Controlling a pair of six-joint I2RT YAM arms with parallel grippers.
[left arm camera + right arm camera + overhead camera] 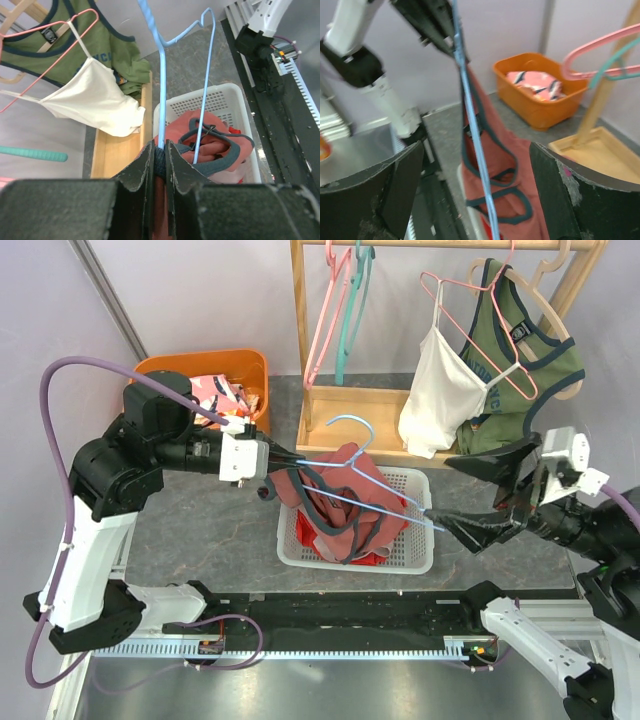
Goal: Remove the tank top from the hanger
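Two claws on this one, doing different jobs. Your left claw [298, 462] sits at 9 o'clock of the white basket [420, 562] and is pinched narrow on the blue wire hanger [161, 90], right at its shoulder end. In the left wrist view dark trim is bunched in the same pinch, so you may have fabric in there too; I can't tell for sure. My read is that this grip is the anchor: it keeps the hanger up off the basket and roughly level, while the garment hangs from that end, its lower part bunched in the basket.

Your right claw [450, 495] is at 3 o'clock of the basket, spread wide and holding nothing. The other end of the hanger points straight into the gap, and in the right wrist view the wire runs up between the two fingers [395, 190] with no clear contact. It looks lined up to take that end.

You find the tank top [335, 490], red with dark edging, on the hanger, draped down from the wire, its lower part sagging into the basket. Fabric still looks caught at the wire in your left claw, so removal is not done yet.

Other stuff: orange bin [232, 362] with a patterned cloth at 11 o'clock, wooden rack [300, 340] with more hangers and tops at 12 to 1 o'clock, and grey surface [200, 530] under it all.

Watch the wide claw: if you close off-centre you grab wire and cloth together.
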